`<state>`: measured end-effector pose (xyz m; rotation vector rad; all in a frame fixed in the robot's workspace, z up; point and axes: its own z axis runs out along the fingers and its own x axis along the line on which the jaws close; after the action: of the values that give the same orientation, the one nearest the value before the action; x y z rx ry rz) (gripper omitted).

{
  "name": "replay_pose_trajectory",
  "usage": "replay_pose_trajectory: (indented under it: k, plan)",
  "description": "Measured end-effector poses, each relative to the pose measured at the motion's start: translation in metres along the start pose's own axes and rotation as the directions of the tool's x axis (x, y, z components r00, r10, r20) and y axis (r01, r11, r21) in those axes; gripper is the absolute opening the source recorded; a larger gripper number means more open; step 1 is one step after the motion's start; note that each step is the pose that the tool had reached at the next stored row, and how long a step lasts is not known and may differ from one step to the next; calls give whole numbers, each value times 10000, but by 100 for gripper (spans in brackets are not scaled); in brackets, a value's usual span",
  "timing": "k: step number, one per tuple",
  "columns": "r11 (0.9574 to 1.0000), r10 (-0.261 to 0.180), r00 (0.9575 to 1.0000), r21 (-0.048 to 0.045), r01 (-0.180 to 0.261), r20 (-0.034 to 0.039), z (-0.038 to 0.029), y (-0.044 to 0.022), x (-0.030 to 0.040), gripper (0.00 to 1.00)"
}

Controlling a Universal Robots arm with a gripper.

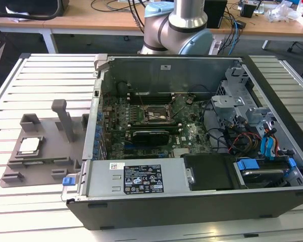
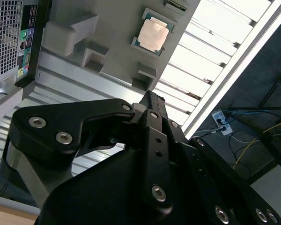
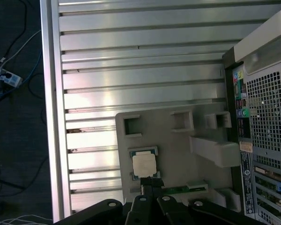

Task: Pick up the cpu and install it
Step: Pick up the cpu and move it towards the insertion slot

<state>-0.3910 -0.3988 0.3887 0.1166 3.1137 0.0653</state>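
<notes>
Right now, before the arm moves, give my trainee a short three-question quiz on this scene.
1. True or false: the cpu already sits in the motherboard socket.
2. Pick one. In the exterior view, the grey tray lies: A) outside the computer case, to the exterior view's left of it; B) inside the case; C) on top of the case.
3. Fill in: in the first wrist view, the gripper is nearest to the ____.

Key: 1 false, the cpu lies in the grey tray; 2 A; 3 cpu.
</notes>
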Motion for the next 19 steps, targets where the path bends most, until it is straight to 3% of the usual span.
replay_pose_trajectory:
  k: [7, 8, 9, 11, 12, 14, 16, 17, 19]
  plan:
    - [10000, 0, 10000, 0, 0, 0, 0, 0, -4, 11]
    - [10000, 0, 10000, 0, 0, 0, 0, 0, -4, 17]
    - [10000, 0, 10000, 0, 0, 0, 0, 0, -6, 36]
    - [10000, 0, 10000, 0, 0, 0, 0, 0, -7, 48]
    - [10000, -1, 10000, 0, 1, 0, 0, 0, -8, 60]
    - [10000, -6, 10000, 13, 6, 2, 1, 1, -10, 60]
    - [9994, -332, 9994, 128, 332, -6, 0, 0, -9, 60]
    - [9984, -543, 9985, 125, 543, -14, 0, 0, -9, 60]
    - [9984, -546, 9985, 122, 547, -13, 8, 1, -9, 60]
